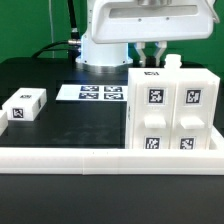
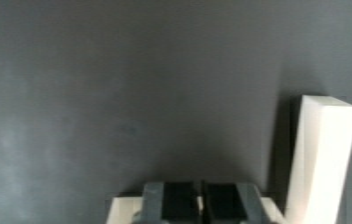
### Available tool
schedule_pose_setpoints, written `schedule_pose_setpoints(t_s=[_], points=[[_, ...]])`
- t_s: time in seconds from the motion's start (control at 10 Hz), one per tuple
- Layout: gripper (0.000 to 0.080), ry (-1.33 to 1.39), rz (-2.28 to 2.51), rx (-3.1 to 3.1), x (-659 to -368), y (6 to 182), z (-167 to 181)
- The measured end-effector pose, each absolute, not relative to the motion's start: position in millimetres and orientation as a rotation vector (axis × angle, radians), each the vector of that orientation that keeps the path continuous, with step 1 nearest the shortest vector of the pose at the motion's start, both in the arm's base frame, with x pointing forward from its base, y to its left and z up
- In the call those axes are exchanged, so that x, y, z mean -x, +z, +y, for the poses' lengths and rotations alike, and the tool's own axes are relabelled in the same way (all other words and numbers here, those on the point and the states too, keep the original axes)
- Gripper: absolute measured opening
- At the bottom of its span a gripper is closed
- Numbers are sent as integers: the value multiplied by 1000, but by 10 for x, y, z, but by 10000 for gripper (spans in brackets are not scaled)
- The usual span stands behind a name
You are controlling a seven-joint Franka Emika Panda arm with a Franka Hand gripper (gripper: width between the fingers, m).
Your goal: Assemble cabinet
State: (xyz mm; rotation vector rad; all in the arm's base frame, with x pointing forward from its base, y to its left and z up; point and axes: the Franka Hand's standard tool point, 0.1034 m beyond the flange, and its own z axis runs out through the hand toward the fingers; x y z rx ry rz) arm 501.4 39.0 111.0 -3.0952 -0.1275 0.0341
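The cabinet (image 1: pixel 172 108) is a large white box at the exterior view's right, with square tags on its front blocks and one on top. A small tagged white drawer block (image 1: pixel 26 104) lies apart on the black table at the exterior view's left. My gripper (image 1: pixel 155 50) hangs just above and behind the cabinet's top. In the wrist view my gripper (image 2: pixel 201 205) has its dark pads (image 2: pixel 173 203) pressed together with nothing between them. A white edge (image 2: pixel 327 160) stands just beside the fingers over the dark table; I cannot tell which part it belongs to.
The marker board (image 1: pixel 90 93) lies flat on the table behind the middle. A long white border rail (image 1: pixel 100 158) runs along the front, with the cabinet against it. The robot's white base (image 1: pixel 105 50) stands at the back.
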Motion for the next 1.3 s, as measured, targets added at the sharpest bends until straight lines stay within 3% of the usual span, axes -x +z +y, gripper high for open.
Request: schedule_pose_setpoints(t_s=[0.3,1.0,1.3], points=[[14,32,-64,3118,-4693,913,-116],[14,37,-94,3132,-4630,883,-651],[14,20,-185,3156,-4429,720,-1208]])
